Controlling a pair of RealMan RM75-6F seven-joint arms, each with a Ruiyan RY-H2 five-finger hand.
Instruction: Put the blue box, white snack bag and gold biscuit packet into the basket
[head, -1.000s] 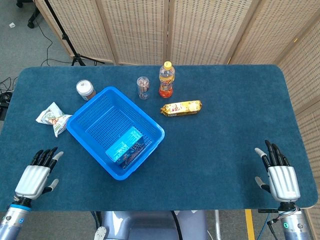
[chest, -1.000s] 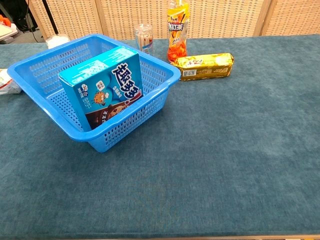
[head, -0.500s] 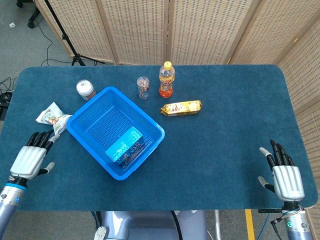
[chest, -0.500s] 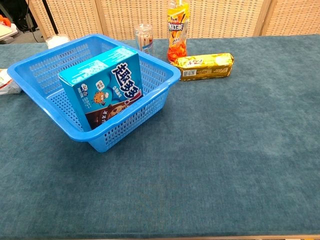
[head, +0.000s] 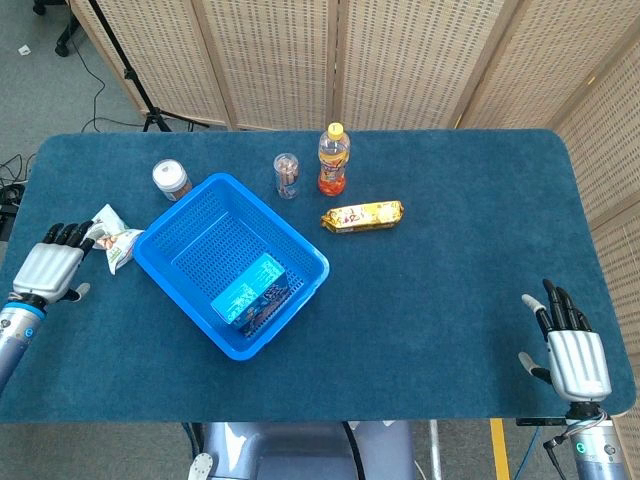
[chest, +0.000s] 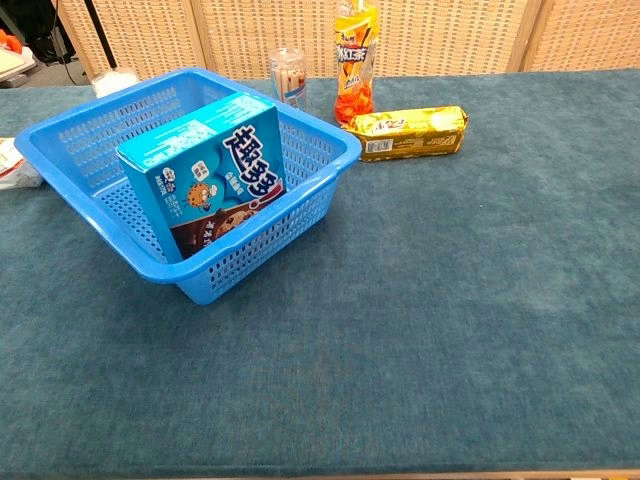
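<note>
Silver-backed left robot hand (head: 48, 268) lies released, fingertips just beside the white snack bag (head: 108, 236), left of the basket (head: 190, 212). The blue box (chest: 202, 177), printed "趣多多", leans inside the basket; the gold biscuit packet (head: 362, 215) lies right of it. The right robot hand (head: 573, 352), released, shows only in the head view.

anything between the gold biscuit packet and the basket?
No. Head view shows only bare blue tablecloth between the gold biscuit packet and the blue plastic basket; chest view agrees.
</note>
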